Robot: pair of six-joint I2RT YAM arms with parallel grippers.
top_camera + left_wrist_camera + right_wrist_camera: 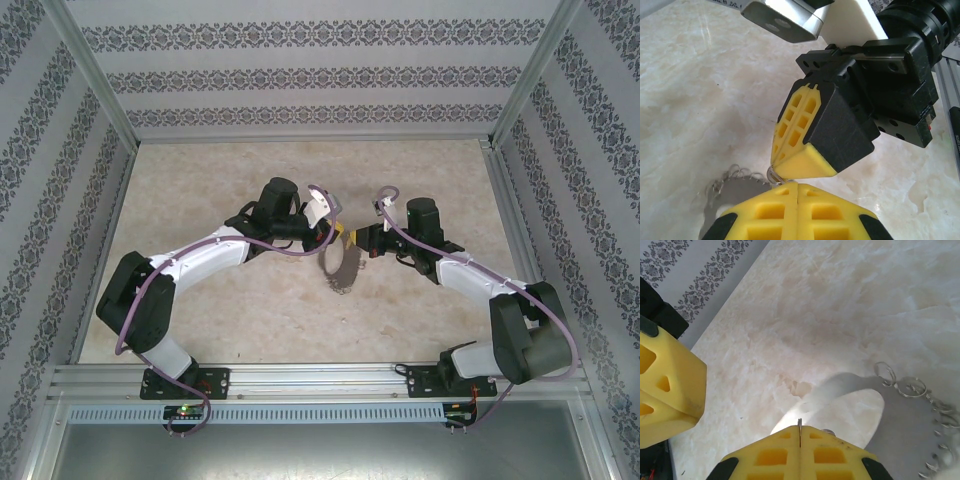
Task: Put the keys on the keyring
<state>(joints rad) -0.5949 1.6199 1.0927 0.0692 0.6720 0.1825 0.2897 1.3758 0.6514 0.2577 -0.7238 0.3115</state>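
Left gripper (pixel 797 187) and right gripper (pixel 800 430) meet tip to tip at centre, keyring (pixel 341 268) hanging just below.
Both jaws closed; right pinches a thin metal sliver (pixel 799 423), ring or key unclear.

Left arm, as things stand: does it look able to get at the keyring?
Probably yes. The left gripper sits tip to tip with the right gripper, which seems to pinch the keyring hanging just beneath, nothing between. The left jaws are shut, though, and must open first.

White-and-black arms (pixel 205 255), purple cables (pixel 290 253), yellow fingers (pixel 765 217)
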